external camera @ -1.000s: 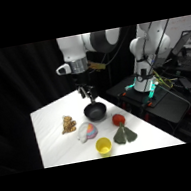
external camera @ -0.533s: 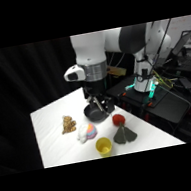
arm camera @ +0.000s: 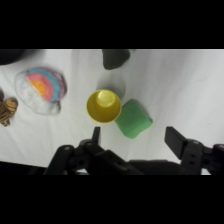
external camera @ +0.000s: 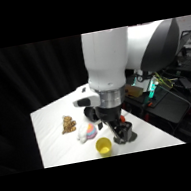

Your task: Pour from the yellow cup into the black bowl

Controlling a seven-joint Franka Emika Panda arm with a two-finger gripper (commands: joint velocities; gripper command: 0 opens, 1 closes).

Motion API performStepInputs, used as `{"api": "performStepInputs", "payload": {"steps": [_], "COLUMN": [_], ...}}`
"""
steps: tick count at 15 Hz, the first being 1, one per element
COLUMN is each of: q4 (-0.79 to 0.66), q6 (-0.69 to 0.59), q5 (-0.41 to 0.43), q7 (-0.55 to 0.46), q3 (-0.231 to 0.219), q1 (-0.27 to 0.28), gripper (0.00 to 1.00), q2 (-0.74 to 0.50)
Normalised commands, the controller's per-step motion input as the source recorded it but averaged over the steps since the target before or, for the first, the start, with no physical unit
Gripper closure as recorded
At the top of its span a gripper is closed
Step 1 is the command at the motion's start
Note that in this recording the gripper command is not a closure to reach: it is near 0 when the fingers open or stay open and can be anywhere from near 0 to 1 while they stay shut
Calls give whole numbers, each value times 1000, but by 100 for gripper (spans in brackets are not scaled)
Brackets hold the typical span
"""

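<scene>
I am seeing the yellow cup (arm camera: 103, 106) standing upright on the white worktop (arm camera: 190, 90), at the centre of the wrist frame and low in the middle of the side frame (external camera: 104, 146). Its mouth is facing the wrist camera and nothing is lying inside. A green rounded block (arm camera: 133, 118) is sitting against its lower-right side, touching the rim. I am holding the tool (arm camera: 134, 139) above the worktop with its two fingers (arm camera: 176, 139) spread wide and gripping nothing; the cup is lying just above the left finger in the wrist frame. To the upper left of the frame the pink-blue-white egg-shaped toy (arm camera: 41, 90) is resting apart from the cup, and a brown lumpy thing (arm camera: 6, 111) is showing at the left edge. A dark green thing (arm camera: 115, 57) is sitting at the top, above the cup. In the side frame the arm is hiding part of the black bowl.
</scene>
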Motion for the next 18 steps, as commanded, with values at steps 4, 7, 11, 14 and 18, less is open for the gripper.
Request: {"api": "performStepInputs", "payload": {"steps": [4,7,11,14,18], "q4": [98,83,161,219,183], "q6": [306,262,90,-42,-49], "q5": [37,101,173,143,106], "q7": [-25,-64,-153,-157,-181], "q3": [-82,-57,-8,-29,-46], "q1": [11,7,2,29,41], "gripper": [0,0,0,0,100], "q2": [242,293,288,214,107]}}
